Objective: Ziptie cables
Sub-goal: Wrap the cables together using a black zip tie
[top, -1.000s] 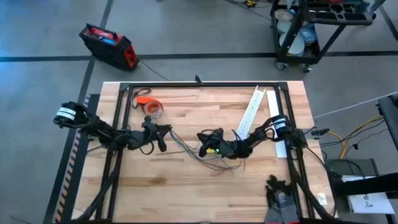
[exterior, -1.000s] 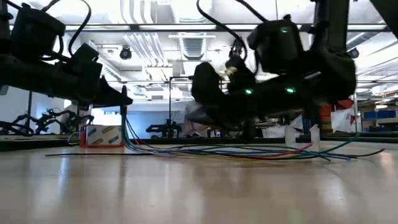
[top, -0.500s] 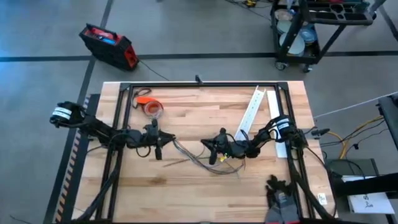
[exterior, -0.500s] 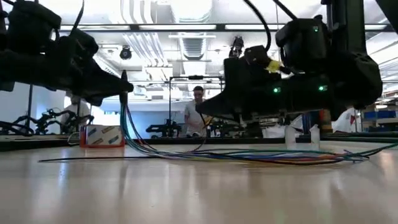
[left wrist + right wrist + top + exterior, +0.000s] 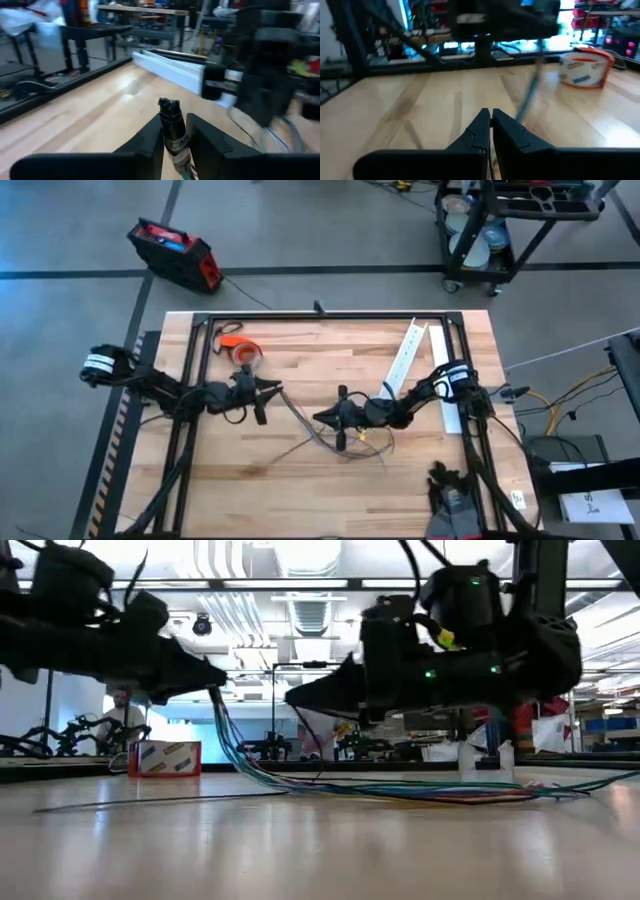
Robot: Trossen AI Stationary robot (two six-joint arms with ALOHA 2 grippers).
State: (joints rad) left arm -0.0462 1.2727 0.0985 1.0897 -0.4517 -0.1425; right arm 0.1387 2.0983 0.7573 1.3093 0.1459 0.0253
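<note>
Wooden butcher-block table (image 5: 300, 350) is taking up the centre and lower part of the high view, and both arms are working near the middle of it. Left gripper (image 5: 272, 389) is sitting left of centre, and its wrist view is showing the two dark fingers (image 5: 150, 142) pinching a taped-up dark end of the cables (image 5: 172, 125), so it's clamped on the bundle. In the low view the wires (image 5: 400, 790) are hanging down from that gripper (image 5: 215, 675) in a steep fan of green, blue and dark strands, then running flat along the tabletop off to the side. From above, the cables (image 5: 305, 430) are trailing from the left gripper down toward the right gripper (image 5: 322, 418), which is hovering just past the middle of the table, right over the loose spread of wire. Right wrist view is showing its fingertips (image 5: 482, 125) pressed together with basically no gap, so it's closed, and whether anything thin is caught between them, I honestly can't tell. Can't pick out the ziptie with any confidence either; it's too thin to separate from the wires. Orange tape roll (image 5: 245, 355) is lying near the far-left part of the table, also showing up in the right wrist view (image 5: 585, 67). Long white slotted channel (image 5: 408, 358) is lying at an angle on the far-right side.
</note>
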